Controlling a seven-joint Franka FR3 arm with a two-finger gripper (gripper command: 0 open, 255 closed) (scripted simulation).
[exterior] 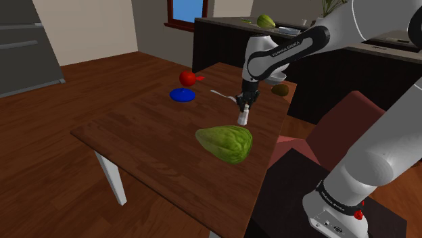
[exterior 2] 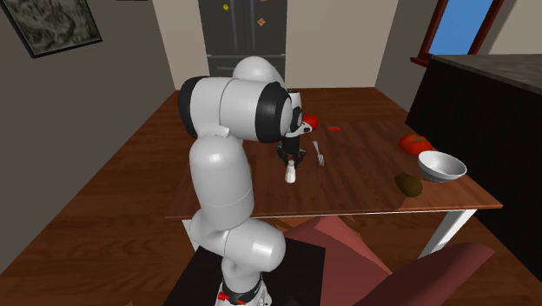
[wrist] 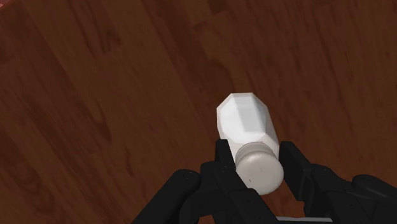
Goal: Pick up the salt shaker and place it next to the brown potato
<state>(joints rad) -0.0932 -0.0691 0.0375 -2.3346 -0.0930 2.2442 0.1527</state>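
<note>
A small white salt shaker (exterior: 243, 117) with a grey cap is near the middle of the wooden table (exterior: 142, 135). My black gripper (exterior: 246, 103) comes down on it from above and is shut on it. In the wrist view both fingers (wrist: 222, 159) clasp the salt shaker (wrist: 245, 121) just below its cap, with the gripper (wrist: 257, 162) centred on it. I cannot tell whether its base touches the table top. The brown potato (exterior: 280, 89) lies near the table's far right corner. In the second exterior view the potato (exterior 2: 408, 183) lies well to the right of the salt shaker (exterior 2: 290, 172) and the gripper (exterior 2: 292, 159).
A large green vegetable (exterior: 224, 143) lies just in front of the shaker. A fork (exterior: 223, 94), a blue plate (exterior: 182, 95) and a red tomato (exterior: 186, 78) lie beyond it. A grey bowl (exterior 2: 441, 165) stands beside the potato. A reddish chair (exterior 2: 408, 269) is at the table's edge.
</note>
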